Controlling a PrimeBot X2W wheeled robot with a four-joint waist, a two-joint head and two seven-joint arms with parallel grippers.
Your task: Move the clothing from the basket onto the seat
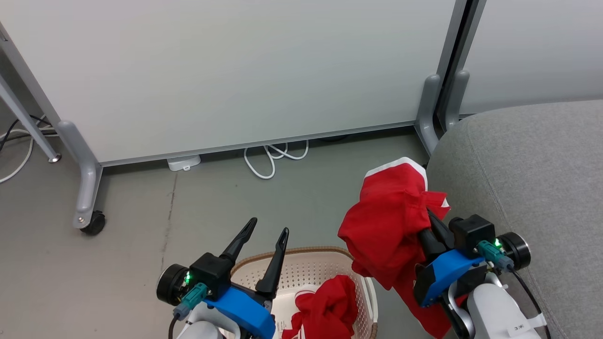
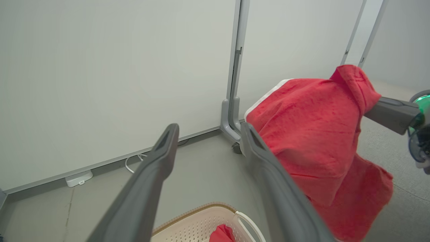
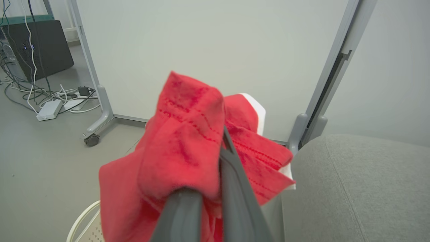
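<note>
My right gripper (image 1: 431, 216) is shut on a red garment (image 1: 388, 221) with white trim, which hangs in the air between the basket and the seat. The same red garment (image 3: 188, 151) drapes over the right gripper's left finger and hides its tip. Another red garment (image 1: 330, 308) lies bunched in the cream basket (image 1: 301, 268) at the bottom centre. My left gripper (image 1: 269, 231) stands open above the basket's left part, nothing between its fingers (image 2: 158, 158). The grey seat (image 1: 532, 179) spreads to the right, its near edge just beside the hanging cloth.
A white partition on grey wheeled legs (image 1: 87, 188) stands behind the basket, with white cables (image 1: 271, 157) and a small white box (image 1: 183, 162) under its bottom edge. A second grey leg (image 1: 431, 113) rises by the seat's corner. Grey floor lies to the left.
</note>
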